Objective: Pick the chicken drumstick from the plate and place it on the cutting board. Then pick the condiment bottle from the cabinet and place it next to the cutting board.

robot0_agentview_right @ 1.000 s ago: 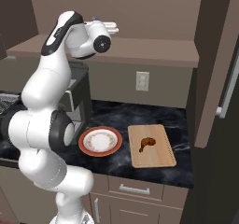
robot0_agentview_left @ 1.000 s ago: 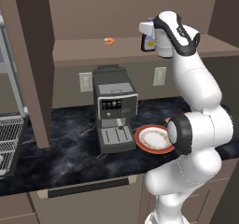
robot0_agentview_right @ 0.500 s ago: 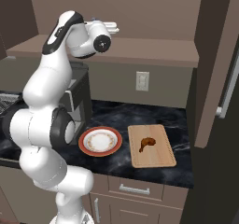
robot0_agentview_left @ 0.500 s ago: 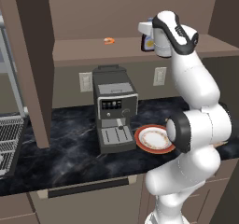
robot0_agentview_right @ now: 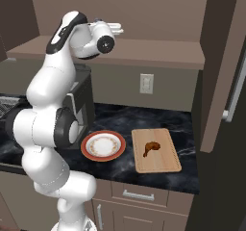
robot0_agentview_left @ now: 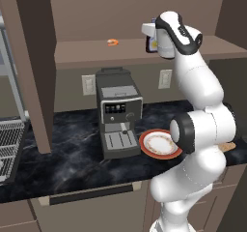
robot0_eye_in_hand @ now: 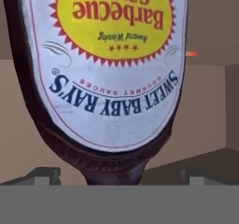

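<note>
brown-orange and glossy, the chicken drumstick (robot0_agentview_right: pixel 152 147) lies flat on the cutting board (robot0_agentview_right: pixel 156 150), a little toward the board's 11 o'clock from its middle. its long axis runs on a slant in the right base view, the rounded meaty end up toward 1 o'clock and the thin bone end down toward 7 o'clock. the board sits on the dark marble counter (robot0_agentview_right: pixel 192 150) just beside the plate (robot0_agentview_right: pixel 103 145), at the plate's 3 o'clock, the two close but apart. the plate is bare, and in the left base view it (robot0_agentview_left: pixel 159 144) rests at the 4 o'clock corner of the coffee machine (robot0_agentview_left: pixel 117 111).

up on the cabinet (robot0_agentview_left: pixel 87 52) shelf the condiment bottle (robot0_agentview_left: pixel 151 43) stands upright, long axis vertical, partly hidden behind the arm's wrist. in the hand view the bottle (robot0_eye_in_hand: pixel 103 78) reads upside down, its label lettering inverted and its dark neck pointing to 6 o'clock between the two finger tips. the gripper (robot0_eye_in_hand: pixel 116 174) is spread wide, one tip (robot0_eye_in_hand: pixel 42 175) at each side of the neck, neither visibly touching the glass. a tiny orange ring (robot0_agentview_left: pixel 113 42) lies on the same shelf, well apart at the bottle's 9 o'clock.
</note>
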You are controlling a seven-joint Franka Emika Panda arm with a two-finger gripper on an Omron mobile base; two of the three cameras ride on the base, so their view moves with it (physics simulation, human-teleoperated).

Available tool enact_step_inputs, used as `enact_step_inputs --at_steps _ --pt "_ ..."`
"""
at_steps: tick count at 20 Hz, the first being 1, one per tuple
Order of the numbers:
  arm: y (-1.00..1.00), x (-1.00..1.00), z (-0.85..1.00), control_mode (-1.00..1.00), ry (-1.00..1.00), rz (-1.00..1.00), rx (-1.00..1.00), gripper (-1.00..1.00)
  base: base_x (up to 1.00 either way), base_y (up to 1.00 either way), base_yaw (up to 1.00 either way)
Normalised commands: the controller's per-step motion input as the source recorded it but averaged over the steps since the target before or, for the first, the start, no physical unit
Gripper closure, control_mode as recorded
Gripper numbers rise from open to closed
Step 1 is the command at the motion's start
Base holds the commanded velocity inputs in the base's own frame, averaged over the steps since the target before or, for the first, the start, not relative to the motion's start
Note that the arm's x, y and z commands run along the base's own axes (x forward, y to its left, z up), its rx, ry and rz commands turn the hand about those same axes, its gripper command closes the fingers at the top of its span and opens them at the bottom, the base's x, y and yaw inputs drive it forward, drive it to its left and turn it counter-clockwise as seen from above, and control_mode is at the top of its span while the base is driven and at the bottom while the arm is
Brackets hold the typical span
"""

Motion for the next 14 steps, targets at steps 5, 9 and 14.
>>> enact_step_inputs --at_steps 5,9,14 --pt "0.00 0.22 -0.04 -1.00 0.00 -0.02 0.00 -1.00 0.00 0.00 0.00" --pt "0.00 0.22 -0.01 -1.00 0.00 -0.02 0.00 -1.00 0.00 0.00 0.00" --pt "-0.03 0.06 0.00 -1.00 0.00 -0.03 0.00 -1.00 0.00 0.00 0.00"
